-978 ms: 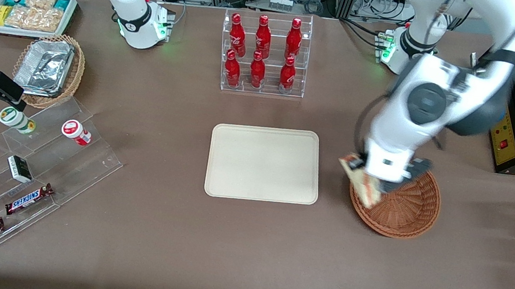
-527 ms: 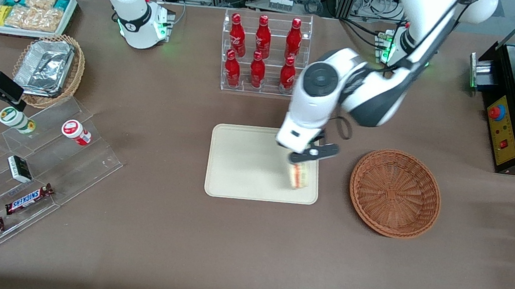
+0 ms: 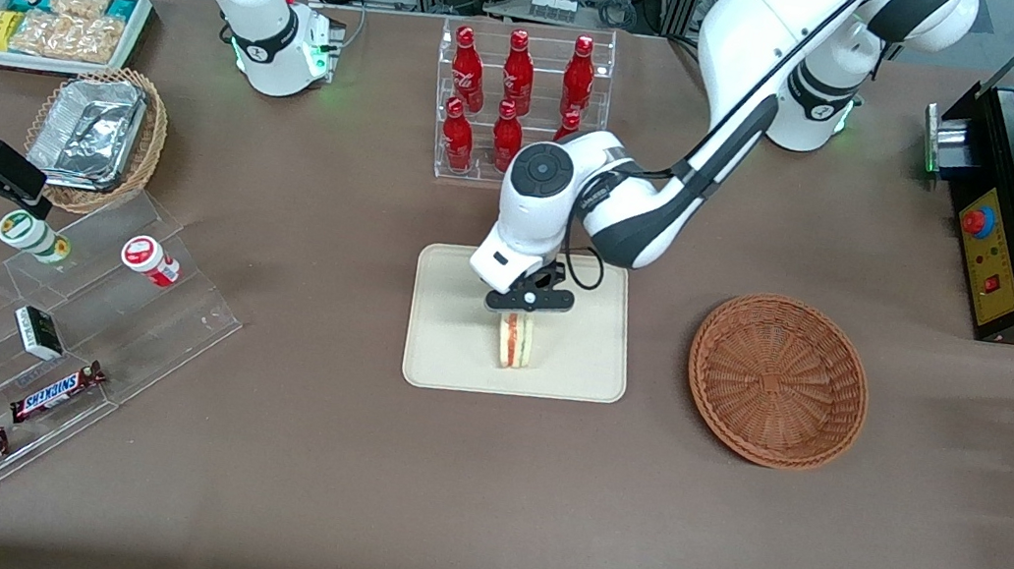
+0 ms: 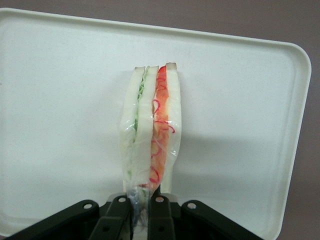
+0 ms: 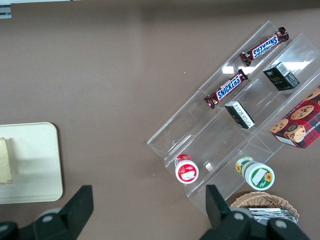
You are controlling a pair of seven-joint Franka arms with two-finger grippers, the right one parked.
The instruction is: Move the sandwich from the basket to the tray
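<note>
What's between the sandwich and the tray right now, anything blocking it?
Nothing visible. The gripper is shut on the sandwich directly over the bare tray, whose surface under it is free. The basket sits apart, toward the working arm's end.

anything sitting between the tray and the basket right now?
Nothing: the front view shows only bare brown tablecloth between the tray and the basket. The gripper is over the tray, shut on the sandwich.
</note>
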